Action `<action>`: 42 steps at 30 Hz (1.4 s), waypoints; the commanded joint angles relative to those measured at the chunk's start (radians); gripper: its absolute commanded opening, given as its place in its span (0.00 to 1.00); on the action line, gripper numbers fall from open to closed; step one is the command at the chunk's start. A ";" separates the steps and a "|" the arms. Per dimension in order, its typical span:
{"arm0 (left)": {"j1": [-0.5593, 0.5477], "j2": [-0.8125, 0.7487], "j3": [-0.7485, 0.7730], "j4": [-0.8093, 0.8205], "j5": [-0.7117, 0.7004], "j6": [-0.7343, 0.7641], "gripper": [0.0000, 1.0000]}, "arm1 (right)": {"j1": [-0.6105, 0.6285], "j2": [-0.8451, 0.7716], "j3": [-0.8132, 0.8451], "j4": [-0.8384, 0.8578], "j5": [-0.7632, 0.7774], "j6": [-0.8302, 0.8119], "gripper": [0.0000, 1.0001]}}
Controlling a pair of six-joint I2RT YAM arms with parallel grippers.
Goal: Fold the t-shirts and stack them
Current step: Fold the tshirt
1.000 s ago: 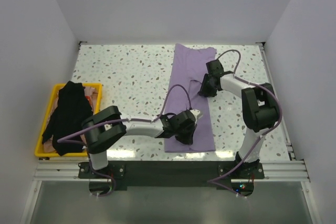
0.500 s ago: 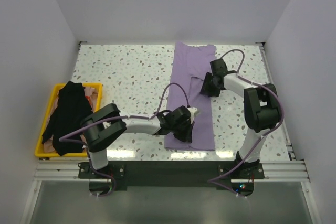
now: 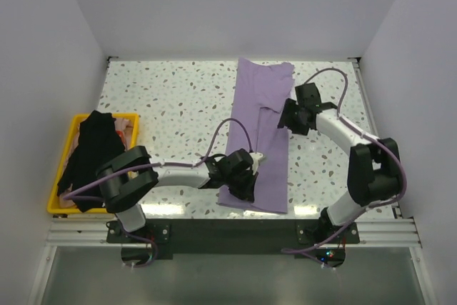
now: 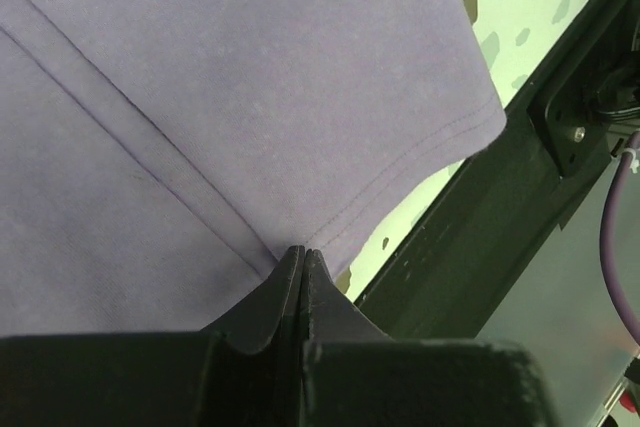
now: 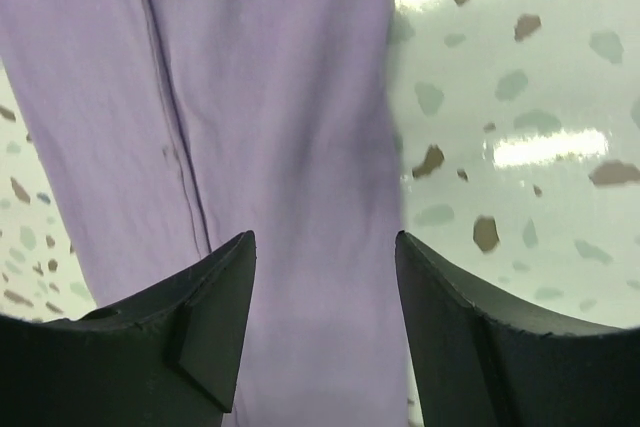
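Observation:
A pale lavender t-shirt, folded into a long narrow strip, lies on the speckled table from the back toward the near edge. My left gripper is at its near end, shut on the hem; in the left wrist view the closed tips pinch the fabric and creases run into them. The right gripper hovers open over the strip's right edge, halfway along it. Between its spread jaws lies flat lavender cloth, untouched. A black t-shirt is draped over the yellow crate.
The yellow crate stands at the table's left edge with pinkish cloth under the black shirt. The dark frame rail runs along the near edge, close to the shirt's corner. White walls enclose the table on three sides.
The right gripper opened, let go of the lavender fabric and drew back to the right. My left gripper moved left and nearer, dragging the strip's near end with it.

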 commanded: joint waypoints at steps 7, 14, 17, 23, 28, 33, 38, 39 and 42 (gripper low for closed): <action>-0.006 -0.078 0.020 -0.062 0.038 0.047 0.01 | -0.005 -0.336 -0.217 -0.133 -0.088 0.012 0.62; 0.106 -0.297 -0.015 -0.142 -0.041 -0.011 0.22 | 0.023 -0.585 -0.448 -0.269 -0.178 0.067 0.60; 0.184 -0.382 -0.061 -0.189 -0.060 -0.034 0.23 | 0.046 -0.693 -0.511 -0.347 -0.203 0.095 0.58; 0.221 -0.465 -0.174 -0.239 -0.087 -0.088 0.24 | 0.122 -0.824 -0.630 -0.419 -0.234 0.177 0.49; 0.224 -0.488 -0.265 -0.205 -0.062 -0.128 0.29 | 0.173 -0.875 -0.728 -0.387 -0.263 0.246 0.48; 0.224 -0.476 -0.309 -0.174 -0.030 -0.136 0.34 | 0.175 -0.881 -0.765 -0.352 -0.278 0.259 0.47; 0.224 -0.451 -0.311 -0.156 -0.015 -0.139 0.36 | 0.175 -0.852 -0.777 -0.312 -0.300 0.263 0.47; 0.224 -0.448 -0.312 -0.150 -0.013 -0.140 0.36 | 0.175 -0.850 -0.780 -0.309 -0.303 0.263 0.46; 0.224 -0.433 -0.323 -0.134 -0.005 -0.148 0.36 | 0.175 -0.850 -0.785 -0.300 -0.310 0.268 0.43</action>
